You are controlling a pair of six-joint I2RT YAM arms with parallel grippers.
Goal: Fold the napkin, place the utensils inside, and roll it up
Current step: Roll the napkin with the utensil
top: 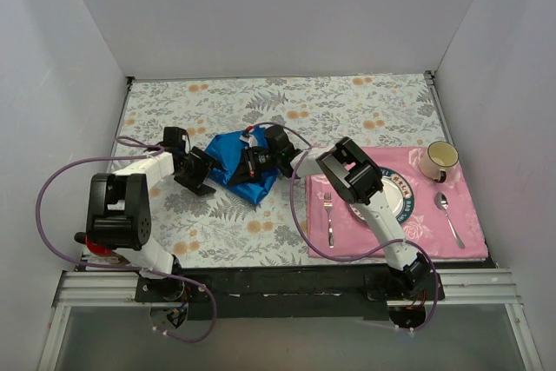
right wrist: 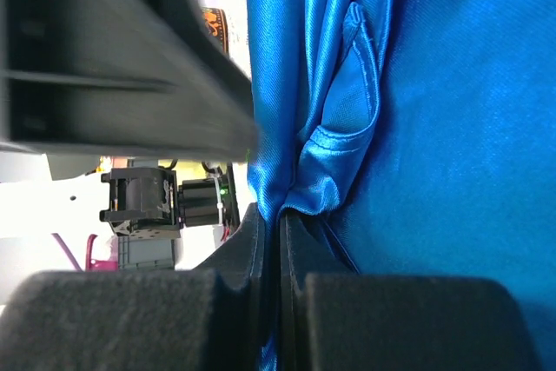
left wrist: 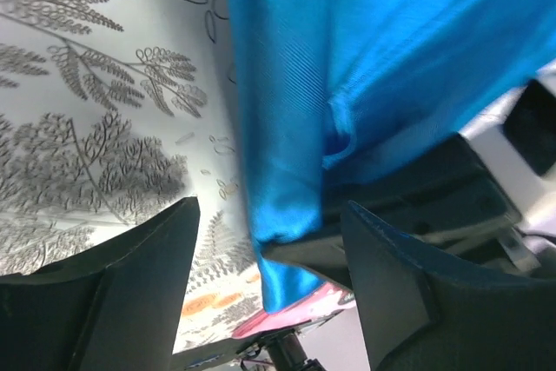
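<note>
Right hand [right wrist: 280, 245] pinched tight on a fold of the napkin [top: 233, 159]. Left hand [left wrist: 268, 215] spread wide, cloth edge hanging between its fingers. Floral counter [top: 261, 102] carries the bunched blue napkin mid-scene, between both hands. Pink placemat [top: 452, 228] near right, holding plate [top: 405, 194], fork [top: 328, 215], spoon [top: 449, 215].

The napkin [top: 228, 155] is a bright blue, shiny cloth. It is not flat. It is bunched up in a wrinkly heap (one pointy corner aims at the near edge) on the flowery table cover [top: 347, 102], near the middle, left of the pink mat [top: 417, 236]. Up close it shows soft folds and a stitched edge. One fold is squeezed tight in the right gripper [right wrist: 280, 241].
</note>
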